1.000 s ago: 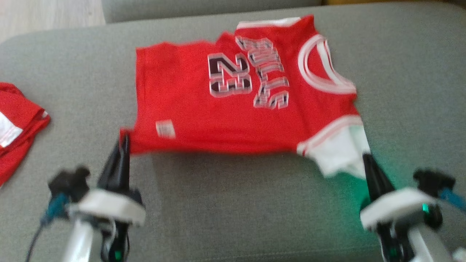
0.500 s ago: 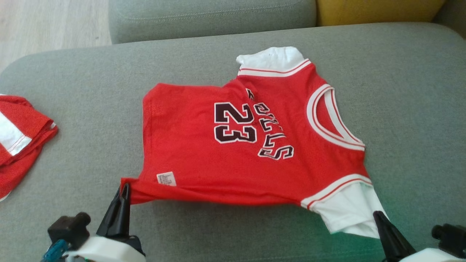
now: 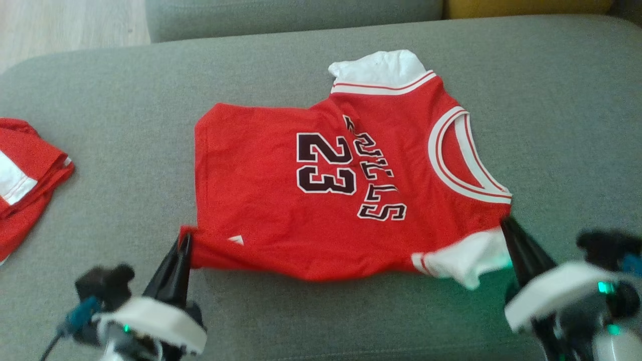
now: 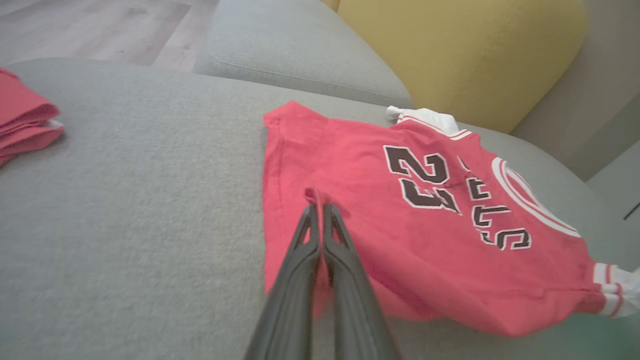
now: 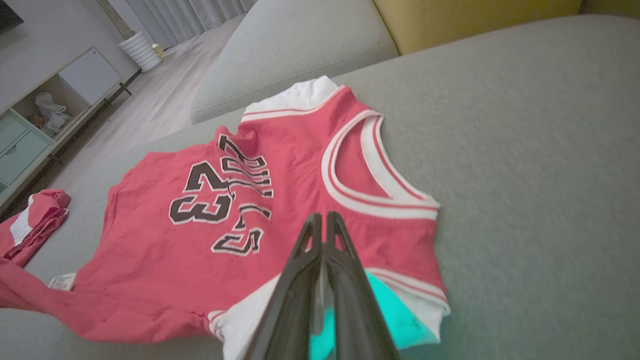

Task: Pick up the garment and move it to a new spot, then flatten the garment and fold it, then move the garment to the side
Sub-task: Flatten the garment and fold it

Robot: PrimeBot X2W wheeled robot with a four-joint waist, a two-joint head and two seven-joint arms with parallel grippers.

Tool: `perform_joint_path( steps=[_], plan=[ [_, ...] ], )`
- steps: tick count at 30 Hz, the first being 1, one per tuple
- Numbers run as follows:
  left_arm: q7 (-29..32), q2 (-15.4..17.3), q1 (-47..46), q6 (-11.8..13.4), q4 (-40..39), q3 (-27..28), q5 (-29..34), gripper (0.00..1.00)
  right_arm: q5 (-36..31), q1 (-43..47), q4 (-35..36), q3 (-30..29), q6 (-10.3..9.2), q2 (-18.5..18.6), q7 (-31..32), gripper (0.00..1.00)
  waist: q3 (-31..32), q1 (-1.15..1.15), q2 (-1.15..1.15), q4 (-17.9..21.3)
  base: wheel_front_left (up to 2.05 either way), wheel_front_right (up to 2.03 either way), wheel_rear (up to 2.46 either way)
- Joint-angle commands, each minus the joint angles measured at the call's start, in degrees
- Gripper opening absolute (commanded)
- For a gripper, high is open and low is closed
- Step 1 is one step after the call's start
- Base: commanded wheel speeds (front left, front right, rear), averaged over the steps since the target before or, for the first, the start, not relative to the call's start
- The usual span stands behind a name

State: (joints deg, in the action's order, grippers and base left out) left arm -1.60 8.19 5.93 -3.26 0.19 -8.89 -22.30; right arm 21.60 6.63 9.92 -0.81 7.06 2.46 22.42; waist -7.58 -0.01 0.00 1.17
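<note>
Red jersey (image 3: 311, 200) with the black "23" sits in the middle of the grey seat cushion (image 3: 562, 100), collar towards the robot's right, hem towards its left. Its far half lies on the fabric; the near edge hangs raised between the two grippers, with shadow beneath it.

Left gripper (image 3: 184, 239): fingers pressed together on the near hem corner. The left wrist view makes it plain, with a little nub of red cloth poking out past the tips (image 4: 317, 205).

Right gripper (image 3: 504, 221): jaws closed too, pinching the near white sleeve. From the head this is slightly blurred; the right wrist view has the fingers (image 5: 322, 217) crossing that sleeve, white cloth tinted green beside them.

The right wrist view also catches a ridge in the cloth across the lettering and a white tag by the near hem. The left wrist view has the yellow cushion (image 4: 475, 55) behind the seat, plus a second grey cushion (image 4: 300, 55).

A folded red garment (image 3: 25, 170) lies at the cushion's left edge, well apart from the jersey, with bare grey between them. There is open cushion to the right of the collar and along the near side. Wooden floor (image 3: 65, 22) lies beyond the far left corner.
</note>
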Motion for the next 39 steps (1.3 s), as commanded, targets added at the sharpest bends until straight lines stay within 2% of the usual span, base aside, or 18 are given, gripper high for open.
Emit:
perform_joint_path(
  steps=[1,10,18,19,20,21,22,26,30,35,39],
  plan=[
    [0.4,0.5,-4.0,-0.4,-1.6,1.5,-0.6,0.00,-0.3,-4.0,0.9,1.5,0.43,1.3,0.3,0.00,-0.8,0.01,0.00,-0.2,0.00,0.00,0.00],
    [1.5,0.2,-12.8,-1.4,2.6,0.9,-2.3,0.00,0.8,-19.1,-10.8,3.7,0.43,6.9,-2.5,0.00,-5.0,0.01,0.00,-0.9,0.00,0.00,0.00],
    [0.4,0.0,-19.2,-2.4,11.4,0.1,-3.3,0.00,3.3,-30.5,-24.5,8.6,0.43,10.6,-9.2,0.00,-8.6,0.01,0.00,-1.4,0.00,0.00,0.00],
    [0.2,0.0,-19.7,-2.5,12.4,-0.1,-3.5,0.09,3.5,-31.5,-26.1,9.2,0.43,10.9,-10.1,0.00,-8.8,0.01,0.00,-1.5,0.00,0.00,0.00],
    [-0.1,-0.1,-20.2,-2.6,13.4,-0.2,-3.6,0.42,3.7,-32.3,-27.5,9.8,0.43,11.1,-10.9,0.04,-8.9,0.01,0.00,-1.5,0.00,0.00,0.00],
    [-0.9,-0.2,-20.6,-2.7,14.2,-0.2,-3.6,1.00,4.0,-33.0,-28.7,10.3,0.43,11.2,-11.8,0.56,-9.0,0.01,0.00,-1.6,0.00,0.00,0.00],
    [-1.5,-0.3,-20.9,-2.7,14.9,-0.3,-3.5,1.00,4.1,-33.4,-29.9,10.8,0.43,11.4,-12.6,1.00,-9.1,0.01,0.00,-1.6,0.00,0.00,0.00],
    [-5.9,-0.5,-21.1,-2.0,16.4,0.1,-2.6,1.00,4.2,-33.4,-32.2,12.1,0.43,11.3,-16.4,1.00,-8.8,0.01,0.00,-1.6,0.00,0.00,0.00],
    [-10.9,-0.5,-19.9,0.9,15.5,1.0,0.1,1.00,3.3,-31.4,-30.9,12.0,0.43,10.7,-22.2,1.00,-8.1,0.01,0.00,-1.1,0.00,0.00,0.00],
    [-13.1,-0.5,-17.4,4.4,11.6,2.4,4.0,1.00,-1.4,-27.0,-25.3,9.8,0.43,9.4,-28.8,1.00,-6.8,0.01,0.00,-0.6,0.00,0.00,0.00],
    [-13.4,-0.1,-14.3,6.0,7.2,3.0,7.5,1.00,-5.5,-21.5,-19.4,7.4,0.43,7.6,-30.3,1.00,-5.2,0.01,0.00,-0.4,0.00,0.00,0.00]
  ],
)
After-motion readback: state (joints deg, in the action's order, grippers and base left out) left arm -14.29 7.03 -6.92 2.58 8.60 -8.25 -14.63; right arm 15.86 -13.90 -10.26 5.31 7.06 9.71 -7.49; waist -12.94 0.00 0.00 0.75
